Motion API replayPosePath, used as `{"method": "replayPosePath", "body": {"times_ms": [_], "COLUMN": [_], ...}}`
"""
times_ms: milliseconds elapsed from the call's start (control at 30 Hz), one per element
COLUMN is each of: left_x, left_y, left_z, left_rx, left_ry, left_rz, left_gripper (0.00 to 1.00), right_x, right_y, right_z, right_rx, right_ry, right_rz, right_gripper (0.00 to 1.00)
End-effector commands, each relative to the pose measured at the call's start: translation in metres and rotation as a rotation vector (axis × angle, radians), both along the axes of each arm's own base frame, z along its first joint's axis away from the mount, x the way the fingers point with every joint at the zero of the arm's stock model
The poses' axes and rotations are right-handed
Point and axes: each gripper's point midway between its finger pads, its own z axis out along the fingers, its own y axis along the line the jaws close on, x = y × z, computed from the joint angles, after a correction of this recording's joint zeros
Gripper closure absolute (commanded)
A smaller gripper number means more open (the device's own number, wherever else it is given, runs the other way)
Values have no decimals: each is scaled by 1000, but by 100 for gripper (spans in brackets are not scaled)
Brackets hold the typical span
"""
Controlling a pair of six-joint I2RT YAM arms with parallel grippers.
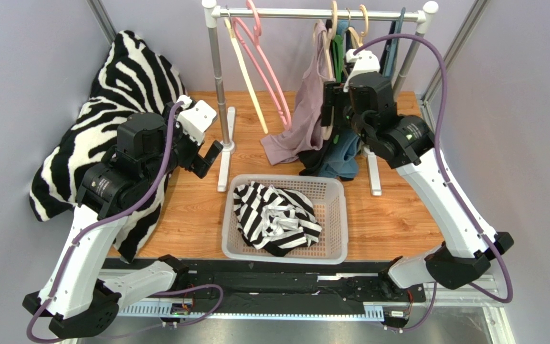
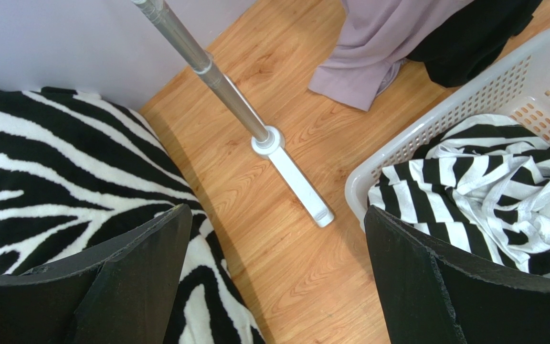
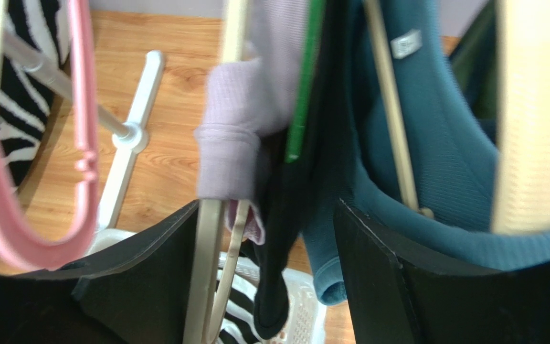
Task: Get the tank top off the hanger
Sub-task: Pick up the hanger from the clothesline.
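Observation:
A lilac tank top hangs from a cream hanger on the rack, its hem trailing on the wood. My right gripper is up against it among the hung clothes. In the right wrist view the right gripper is open, with the cream hanger, a lilac fold of the tank top and a black garment between its fingers, nothing clamped. My left gripper hovers open and empty over the table by the rack's foot; the left gripper looks down on bare wood.
A teal top and a green hanger hang right of the black garment. A pink hanger hangs on the rail. A white basket holds a striped garment. A zebra blanket lies at the left.

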Motion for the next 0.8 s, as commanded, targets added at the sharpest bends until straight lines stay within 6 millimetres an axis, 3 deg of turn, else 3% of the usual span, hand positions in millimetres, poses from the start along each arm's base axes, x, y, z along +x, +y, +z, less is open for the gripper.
{"method": "replayPosePath", "body": {"times_ms": [0, 167, 233, 333, 533, 633, 767], "left_x": [-5, -6, -5, -6, -8, -8, -8], "left_y": [0, -2, -2, -4, -3, -3, -5], "left_z": [14, 11, 9, 10, 8, 6, 7], "left_rx": [-56, -59, -59, -71, -69, -69, -72], "left_ry": [-25, -14, -8, -3, -1, 3, 5], "left_rz": [-6, -13, -10, -24, -27, -30, -35], "left_gripper": [1, 1, 1, 1, 1, 1, 1], "right_x": [-4, -6, -8, -3, 10, 14, 16], "right_y": [-34, -40, -34, -18, 7, 13, 16], "right_z": [14, 36, 55, 65, 38, 27, 20], "right_rx": [16, 41, 88, 115, 73, 66, 51], "right_ry": [-40, -89, -125, -134, -62, -42, -27], "right_rz": [-68, -83, -54, -4, 42, 51, 52], "right_gripper": [30, 30, 30, 33, 50, 72, 75]}}
